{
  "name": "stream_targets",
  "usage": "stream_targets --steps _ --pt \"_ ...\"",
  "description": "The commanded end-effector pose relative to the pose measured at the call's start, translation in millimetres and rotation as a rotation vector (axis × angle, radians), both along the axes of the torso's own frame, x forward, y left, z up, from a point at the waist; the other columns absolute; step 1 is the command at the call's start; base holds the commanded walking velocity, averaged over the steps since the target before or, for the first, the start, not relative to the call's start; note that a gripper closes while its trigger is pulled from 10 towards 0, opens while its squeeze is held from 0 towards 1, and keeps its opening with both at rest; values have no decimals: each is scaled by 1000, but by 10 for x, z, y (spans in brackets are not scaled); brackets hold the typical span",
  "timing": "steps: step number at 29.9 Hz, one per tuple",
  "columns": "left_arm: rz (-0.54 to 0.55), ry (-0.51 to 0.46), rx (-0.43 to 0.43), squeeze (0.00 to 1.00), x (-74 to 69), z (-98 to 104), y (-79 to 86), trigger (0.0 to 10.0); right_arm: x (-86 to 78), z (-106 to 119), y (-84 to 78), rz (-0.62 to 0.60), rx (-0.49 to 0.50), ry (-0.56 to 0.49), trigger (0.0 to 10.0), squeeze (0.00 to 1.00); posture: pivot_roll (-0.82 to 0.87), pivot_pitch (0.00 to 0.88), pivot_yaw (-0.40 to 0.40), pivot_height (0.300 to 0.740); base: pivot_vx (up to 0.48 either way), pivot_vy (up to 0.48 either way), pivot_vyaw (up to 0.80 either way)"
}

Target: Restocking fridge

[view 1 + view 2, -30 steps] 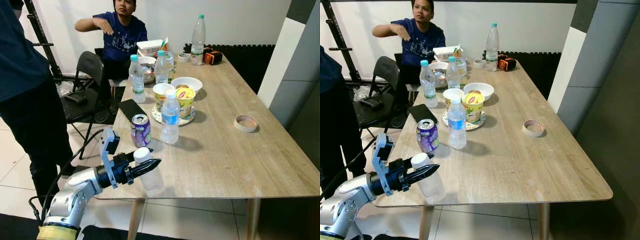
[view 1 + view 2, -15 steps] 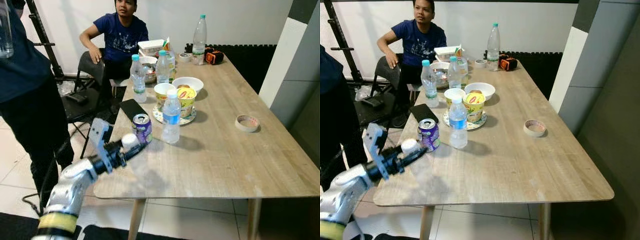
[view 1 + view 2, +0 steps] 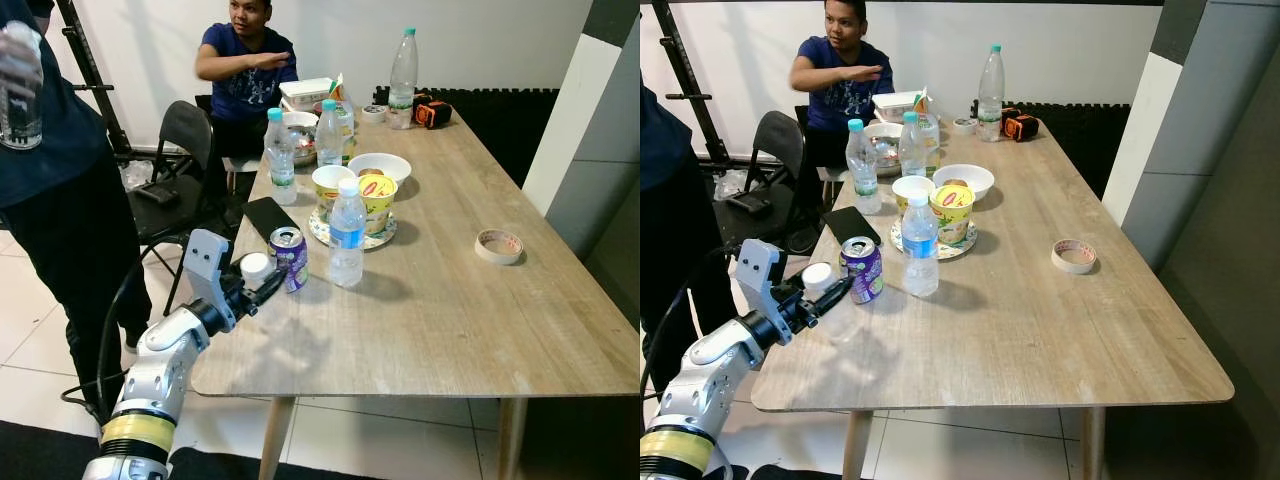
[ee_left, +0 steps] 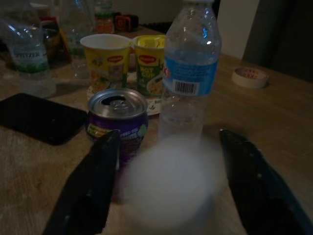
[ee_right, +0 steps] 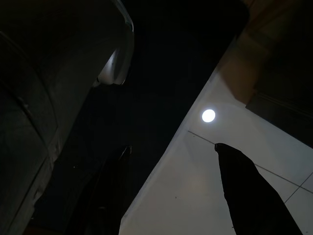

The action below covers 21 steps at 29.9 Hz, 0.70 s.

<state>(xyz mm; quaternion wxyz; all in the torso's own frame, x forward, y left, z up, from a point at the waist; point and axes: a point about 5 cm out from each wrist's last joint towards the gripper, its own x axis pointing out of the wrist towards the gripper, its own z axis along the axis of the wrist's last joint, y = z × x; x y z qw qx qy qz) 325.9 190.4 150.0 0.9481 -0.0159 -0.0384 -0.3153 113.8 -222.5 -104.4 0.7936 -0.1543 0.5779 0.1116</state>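
My left gripper [image 3: 268, 285] is shut on a small clear bottle with a white cap [image 3: 255, 268], held at the table's left edge just left of a purple can [image 3: 291, 256]. In the left wrist view the blurred white cap [image 4: 168, 183] sits between the two black fingers [image 4: 93, 186], with the can [image 4: 117, 120] and a blue-labelled water bottle [image 4: 188, 73] right behind it. My right gripper [image 5: 171, 191] hangs idle over the floor, fingers apart and nothing between them.
On the wooden table [image 3: 450, 320] stand two noodle cups [image 3: 371, 200] on a plate, a black phone [image 3: 264, 217], more water bottles [image 3: 279, 155], bowls and a tape roll [image 3: 498, 245]. One person [image 3: 245, 70] sits at the far left corner; another [image 3: 50, 200] stands at my left beside a chair [image 3: 180, 150].
My left arm has carried the bottle from the table's near edge back and to the left, up beside the purple can. The seated person has moved an arm.
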Motion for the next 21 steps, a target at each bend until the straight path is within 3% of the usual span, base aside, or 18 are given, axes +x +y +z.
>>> stream_targets --steps 1,2,3,11,21 --pt "4 -21 -10 1000 24 23 -21 10000 -17 -9 23 2 4 1 10000 0 -70 11 23 740 0 0 0" --pt "4 -21 -10 1000 24 23 -21 10000 -17 -9 23 2 4 1 10000 0 -70 11 23 740 0 0 0" --pt "5 -16 -8 0 27 15 -13 10000 -18 -10 22 2 4 1 10000 0 -70 11 23 740 0 0 0" --pt "-10 18 -1 0 14 -50 -6 10000 -22 -12 30 -1 4 1 10000 0 -68 11 27 740 0 0 0" --pt "-53 55 27 0 20 -138 -129 10000 -37 -16 27 -9 3 2 10000 0 -73 11 30 740 0 0 0"
